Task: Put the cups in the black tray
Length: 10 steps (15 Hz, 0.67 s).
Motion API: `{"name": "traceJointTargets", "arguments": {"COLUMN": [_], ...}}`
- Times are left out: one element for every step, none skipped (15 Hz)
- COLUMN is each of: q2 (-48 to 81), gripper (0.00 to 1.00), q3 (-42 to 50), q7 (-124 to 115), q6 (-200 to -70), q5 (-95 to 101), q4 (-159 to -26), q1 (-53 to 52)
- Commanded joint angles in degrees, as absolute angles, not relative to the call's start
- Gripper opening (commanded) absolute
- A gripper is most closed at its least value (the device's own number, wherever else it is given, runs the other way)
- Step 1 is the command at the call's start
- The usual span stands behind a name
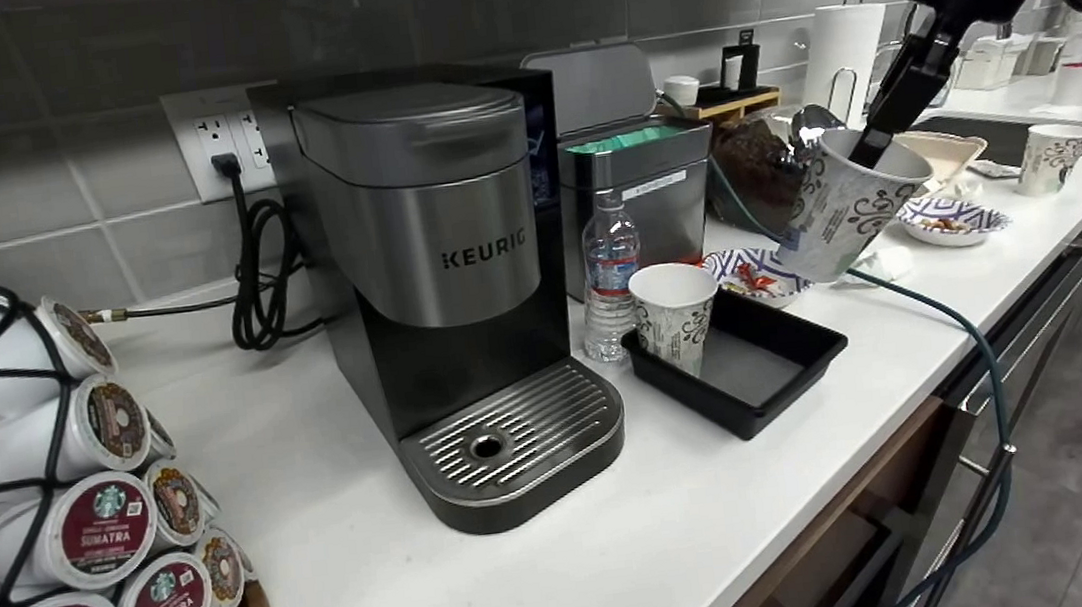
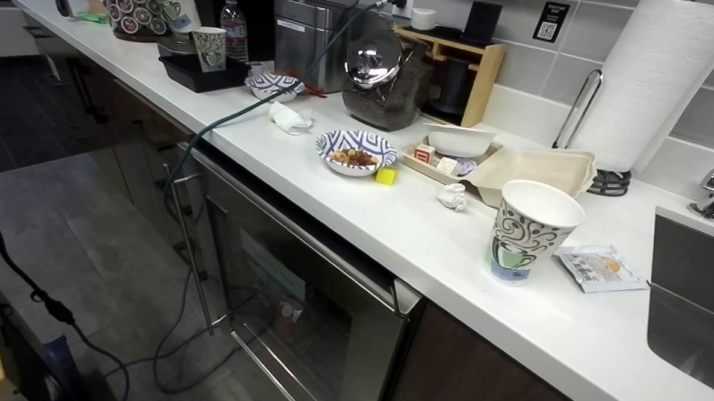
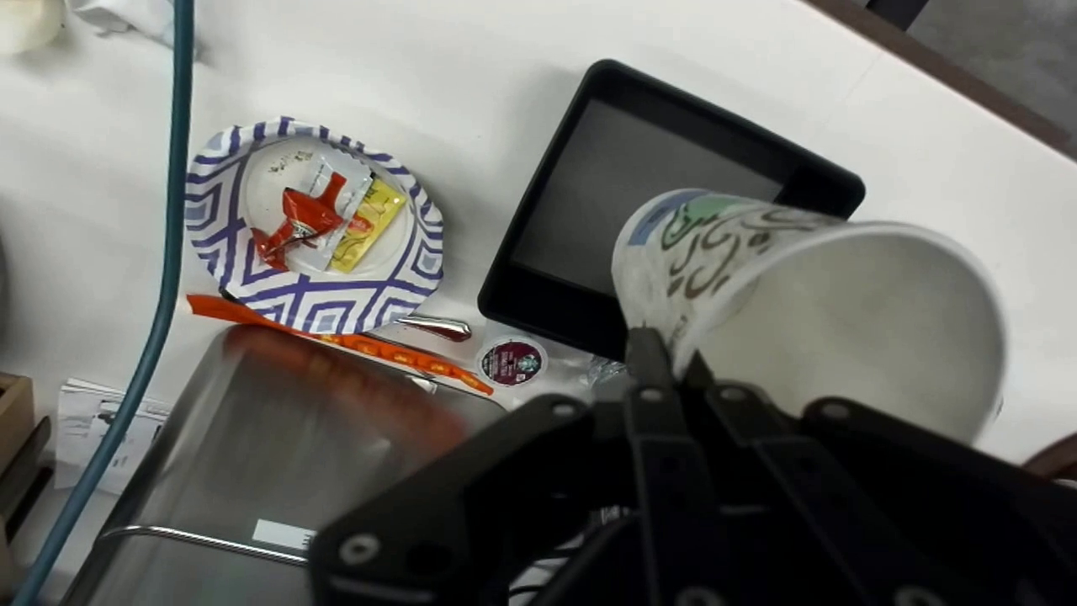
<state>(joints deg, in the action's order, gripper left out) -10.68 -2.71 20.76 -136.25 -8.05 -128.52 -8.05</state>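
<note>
Aloft, a tilted cup [image 1: 843, 211], gripper [image 3: 673, 360] pinched closed on its wall, another cup [image 1: 675, 315] standing in black tray [image 1: 752, 352].

Counter [image 1: 550, 584]: black tray [image 1: 755, 353], perhaps tissue [image 2: 289, 118]

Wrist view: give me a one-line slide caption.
Gripper pinches a tilted cup by its wall, the tray partly hidden behind it.

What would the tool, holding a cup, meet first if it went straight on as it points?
Probably the black tray, though depth is unclear and the standing cup in it could come first.
</note>
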Motion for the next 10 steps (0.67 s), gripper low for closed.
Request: {"name": "traceJointTargets", "arguments": {"q2": [-9.3, -8.5, -7.3, -6.6, -5.4, -4.4, -3.5, -2.3, -1.1, -0.2], "gripper": [0.01, 0.01, 0.01, 0.01, 0.01, 0.01, 0.01, 0.01, 0.01, 0.01], "q3": [-4.0, -4.6, -5.3, -5.8, -6.5, -7.1, -7.6, -8.0, -8.2, -8.4], "q7": [18.8, 17.9, 16.6, 15.8, 14.3, 13.0, 11.8, 10.6, 9.3, 8.1], "q6": [-136.5, -136.9, -136.6, -136.6, -136.6, -136.5, -136.2, -136.4, -136.2, -136.0], "q5": [-4.7, -3.0, -1.2, -0.1, 1.5, 2.7, 3.6, 4.6, 4.9, 5.6], "q4": [-128.9, -128.8, -128.1, -128.0, -127.4, -126.7, -125.9, -125.0, -123.7, -122.7], "q1": [-8.0, -7.9, -8.0, -8.0, -8.1, -8.2, -8.3, -8.3, -8.3, -8.2]}}
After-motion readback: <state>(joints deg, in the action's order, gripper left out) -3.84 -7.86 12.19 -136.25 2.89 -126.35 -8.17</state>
